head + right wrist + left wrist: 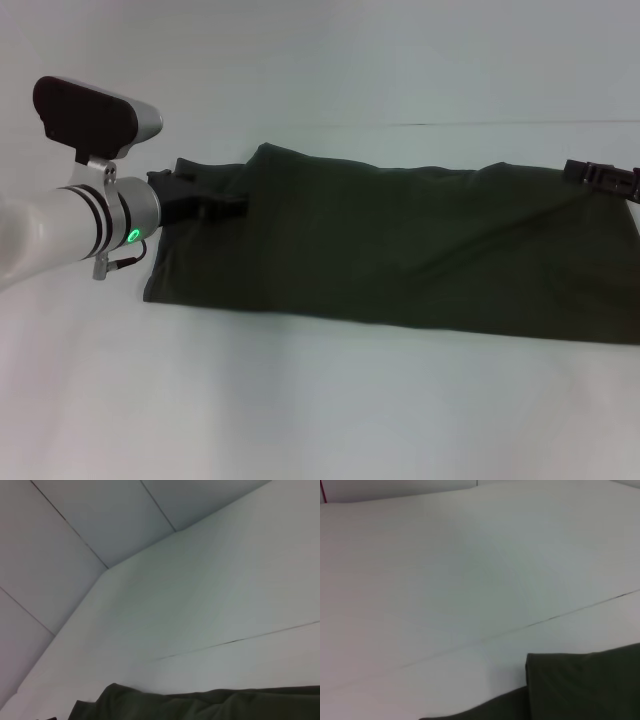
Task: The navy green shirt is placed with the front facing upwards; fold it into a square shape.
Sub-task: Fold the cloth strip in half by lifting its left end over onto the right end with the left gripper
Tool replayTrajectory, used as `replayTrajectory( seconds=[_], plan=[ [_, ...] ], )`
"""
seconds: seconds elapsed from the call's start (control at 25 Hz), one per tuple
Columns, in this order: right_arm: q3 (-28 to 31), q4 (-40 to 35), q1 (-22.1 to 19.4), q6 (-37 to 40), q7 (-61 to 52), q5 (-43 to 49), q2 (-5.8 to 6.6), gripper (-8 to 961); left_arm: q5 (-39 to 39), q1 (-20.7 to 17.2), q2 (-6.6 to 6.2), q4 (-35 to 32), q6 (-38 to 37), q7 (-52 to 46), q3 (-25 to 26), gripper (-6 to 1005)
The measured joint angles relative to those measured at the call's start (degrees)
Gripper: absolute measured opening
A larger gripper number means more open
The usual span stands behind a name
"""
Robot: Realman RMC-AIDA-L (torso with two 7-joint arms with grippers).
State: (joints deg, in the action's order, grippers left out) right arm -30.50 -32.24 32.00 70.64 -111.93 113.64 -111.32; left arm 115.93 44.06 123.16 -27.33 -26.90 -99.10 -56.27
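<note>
The navy green shirt (400,250) lies on the white table as a long dark olive band, stretching from left of centre to the right edge of the head view. No lettering shows on it. My left gripper (205,200) sits at the band's far left corner, its dark body over the cloth. My right gripper (600,176) is at the band's far right corner, above the cloth's edge. The left wrist view catches a folded corner of the shirt (585,687). A rumpled shirt edge (200,705) shows in the right wrist view. Neither wrist view shows fingers.
The white table (320,400) spreads wide in front of the shirt and behind it. A thin seam line (450,124) runs across the tabletop beyond the shirt. My left arm's white forearm (60,230) reaches in from the left edge.
</note>
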Motion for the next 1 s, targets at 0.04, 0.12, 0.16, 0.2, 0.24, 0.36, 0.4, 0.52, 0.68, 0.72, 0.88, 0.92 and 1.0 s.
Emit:
replayTrajectory(
  seconds=[0.04, 0.12, 0.16, 0.2, 0.24, 0.36, 0.4, 0.52, 0.68, 0.72, 0.88, 0.92, 1.0],
  plan=[
    [0.0, 0.1, -0.1, -0.2, 0.1, 0.0, -0.07, 835, 0.0, 0.0, 0.0, 0.0, 0.0, 0.0, -0.1, 875],
    [0.0, 0.2, -0.2, -0.3, 0.4, 0.0, -0.2, 836, 0.0, 0.0, 0.15, 0.1, 0.0, 0.1, -1.1, 875],
    [0.1, 0.2, -0.2, -0.3, 0.5, 0.0, -0.25, 836, 0.0, 0.1, 0.26, 0.1, 0.0, 0.1, -1.8, 875],
    [0.1, 0.2, -0.3, -0.4, 0.6, 0.0, -0.31, 836, 0.0, 0.1, 0.31, 0.1, 0.0, 0.1, -2.3, 875],
    [0.2, 0.2, -0.3, -0.4, 0.6, 0.0, -0.39, 836, 0.0, 0.2, 0.36, 0.2, 0.0, 0.1, -2.8, 875],
    [0.1, 0.2, -0.3, -0.4, 0.7, 0.0, -0.58, 836, 0.0, 0.3, 0.46, 0.2, 0.1, 0.1, -4.1, 875],
    [0.0, 0.2, -0.3, -0.4, 0.7, 0.0, -0.62, 836, 0.0, 0.3, 0.47, 0.2, 0.2, 0.1, -4.5, 875],
    [0.0, 0.3, -0.3, -0.4, 0.7, 0.0, -0.71, 836, 0.0, 0.4, 0.5, 0.2, 0.6, 0.1, -4.9, 875],
    [0.2, 0.3, -0.4, -0.4, 0.7, 0.0, -0.74, 835, 0.7, 0.4, 0.51, 0.3, 1.6, 0.1, -5.0, 874],
    [0.2, 0.3, -0.4, -0.4, 0.7, 0.0, -0.76, 835, 0.9, 0.4, 0.53, 0.4, 1.9, 0.1, -5.0, 874],
    [0.3, 0.2, -0.6, -0.3, 0.7, 0.0, -0.82, 835, 1.1, 0.5, 0.58, 0.9, 2.8, 0.1, -5.0, 874],
    [0.4, 0.2, -0.7, -0.2, 0.7, -0.1, -0.85, 835, 1.2, 0.5, 0.59, 1.0, 2.9, 0.1, -5.0, 874],
    [0.4, 0.1, -0.8, -0.1, 0.7, -0.2, -1.0, 835, 1.2, 0.5, 0.59, 1.0, 2.9, 0.1, -5.0, 874]
  ],
)
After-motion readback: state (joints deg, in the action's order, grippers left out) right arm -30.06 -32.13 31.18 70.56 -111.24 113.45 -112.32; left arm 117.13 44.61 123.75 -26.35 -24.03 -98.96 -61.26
